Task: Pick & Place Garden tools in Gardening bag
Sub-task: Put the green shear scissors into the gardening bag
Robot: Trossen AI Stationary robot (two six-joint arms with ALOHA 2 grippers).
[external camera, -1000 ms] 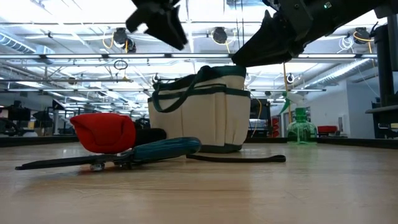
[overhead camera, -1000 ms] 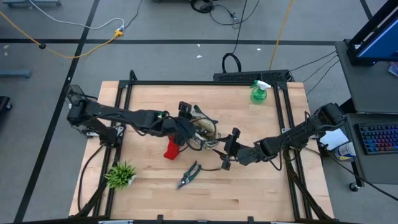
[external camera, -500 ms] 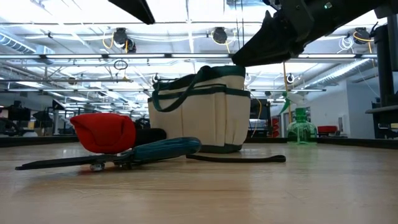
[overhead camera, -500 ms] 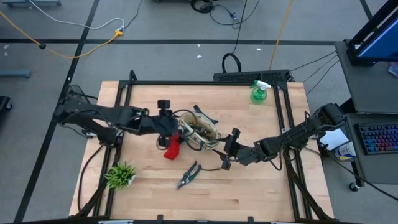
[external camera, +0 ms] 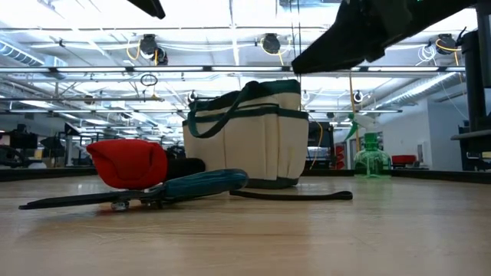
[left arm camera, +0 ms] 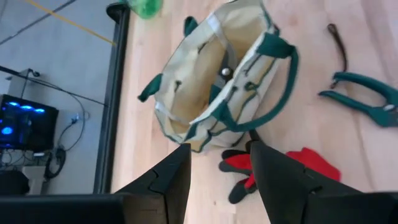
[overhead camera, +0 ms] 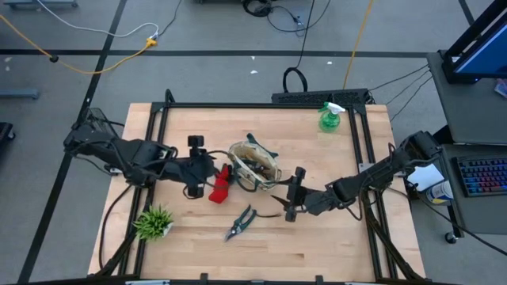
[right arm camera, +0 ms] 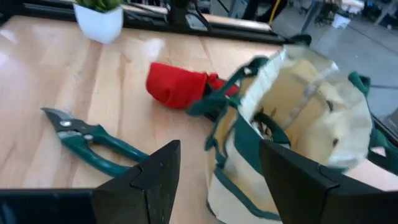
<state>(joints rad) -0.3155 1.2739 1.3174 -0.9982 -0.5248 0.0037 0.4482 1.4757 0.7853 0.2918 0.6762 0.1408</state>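
Left claw (overhead camera: 192, 165) pulled back from bag (overhead camera: 255, 165) toward frame left, fingers apart, empty. Right claw (overhead camera: 291, 194) right of bag, apart, empty. Glove (overhead camera: 219, 187), shears (overhead camera: 240, 223) centre tabletop (overhead camera: 333, 237); spray bottle (overhead camera: 329, 117) upper right. More tools left to bag.

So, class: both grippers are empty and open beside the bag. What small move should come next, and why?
Probably lower the left gripper onto the red glove. That gripper is open, holds nothing and is the closest to the glove, which lies on the table against the gardening bag. The right gripper, also open, sits nearer the pruning shears, so it could take those.
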